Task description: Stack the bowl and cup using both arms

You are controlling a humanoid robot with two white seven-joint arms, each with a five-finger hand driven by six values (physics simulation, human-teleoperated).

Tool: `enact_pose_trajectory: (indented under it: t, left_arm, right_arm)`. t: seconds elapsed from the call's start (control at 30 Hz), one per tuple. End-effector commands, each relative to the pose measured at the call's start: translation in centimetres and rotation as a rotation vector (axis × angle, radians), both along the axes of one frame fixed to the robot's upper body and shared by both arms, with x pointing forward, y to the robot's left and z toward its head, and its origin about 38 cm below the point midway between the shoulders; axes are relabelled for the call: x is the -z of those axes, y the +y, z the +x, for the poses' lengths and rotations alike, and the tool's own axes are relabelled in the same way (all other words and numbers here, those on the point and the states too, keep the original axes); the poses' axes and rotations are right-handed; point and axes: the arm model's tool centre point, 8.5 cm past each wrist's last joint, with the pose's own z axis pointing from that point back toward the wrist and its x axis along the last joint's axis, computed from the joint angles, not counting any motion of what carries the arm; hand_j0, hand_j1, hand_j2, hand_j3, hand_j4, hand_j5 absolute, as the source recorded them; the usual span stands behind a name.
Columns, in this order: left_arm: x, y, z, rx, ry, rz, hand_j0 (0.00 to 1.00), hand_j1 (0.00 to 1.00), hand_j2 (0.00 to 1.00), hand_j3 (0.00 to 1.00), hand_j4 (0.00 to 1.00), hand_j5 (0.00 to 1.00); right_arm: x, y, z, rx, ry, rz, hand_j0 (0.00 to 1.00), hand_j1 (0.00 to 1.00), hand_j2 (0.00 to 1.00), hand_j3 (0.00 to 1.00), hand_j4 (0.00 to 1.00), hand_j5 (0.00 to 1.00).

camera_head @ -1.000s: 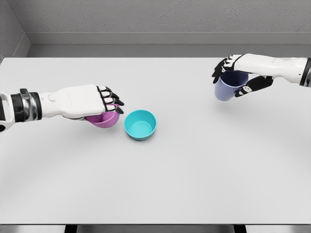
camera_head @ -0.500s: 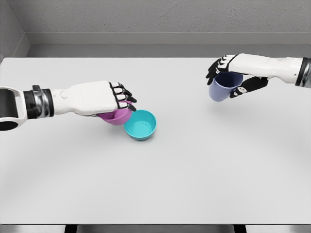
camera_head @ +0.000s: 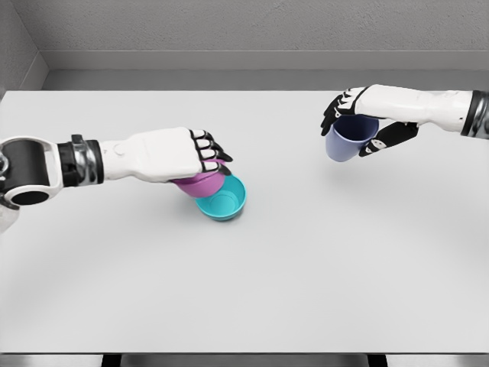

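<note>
While the left hand (camera_head: 179, 153) grips the purple bowl (camera_head: 200, 183) from above, that bowl hangs tilted over the left rim of the teal bowl (camera_head: 224, 199), which sits on the white bench (camera_head: 306, 260). Far to the right, the right hand (camera_head: 365, 122) wraps its fingers around a blue cup (camera_head: 344, 141), up off the bench.

You see white-shelled arms; left hand (camera_head: 179, 153) and right hand (camera_head: 359, 115) have black-jointed fingers with white segments, dark and silver wrist rings.
</note>
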Motion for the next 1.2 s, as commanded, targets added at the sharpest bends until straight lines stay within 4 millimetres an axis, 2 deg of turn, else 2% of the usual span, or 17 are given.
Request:
enact_pose_trajectory:
  t: [0.0,0.47,0.73,0.8,0.93,1.17]
  left_arm:
    - [0.1,-0.6,0.1,0.004,-0.004,-0.007,0.80,0.80,0.80,0.80,0.80,0.80]
    - [1.8,-2.0,1.0,-0.003,0.004,0.009,0.80,0.80,0.80,0.80,0.80,0.80]
    - [2.5,-2.6,0.8,0.011,0.019,0.016,0.82,0.82,0.82,0.82,0.82,0.82]
    - [2.5,-2.6,0.8,0.011,0.019,0.016,0.84,0.84,0.84,0.84,0.84,0.84]
    - [2.3,-2.6,1.0,0.008,0.010,0.023,1.00,1.00,1.00,1.00,1.00,1.00]
    - [2.3,-2.7,1.0,0.010,0.008,0.022,1.00,1.00,1.00,1.00,1.00,1.00]
  right_arm:
    - [-0.1,0.1,0.0,-0.001,0.003,0.009,0.62,0.62,0.62,0.62,0.62,0.62]
    - [-0.4,1.1,-0.5,-0.034,-0.009,0.013,0.62,0.62,0.62,0.62,0.62,0.62]
    - [-0.5,1.5,-0.6,-0.046,-0.013,0.016,0.62,0.62,0.62,0.62,0.62,0.62]
    - [-0.5,1.6,-0.6,-0.049,-0.014,0.016,0.62,0.62,0.62,0.62,0.62,0.62]
    - [-0.6,1.7,-0.7,-0.050,-0.015,0.016,0.62,0.62,0.62,0.62,0.62,0.62]
    - [-0.6,1.7,-0.7,-0.052,-0.015,0.016,0.62,0.62,0.62,0.62,0.62,0.62]
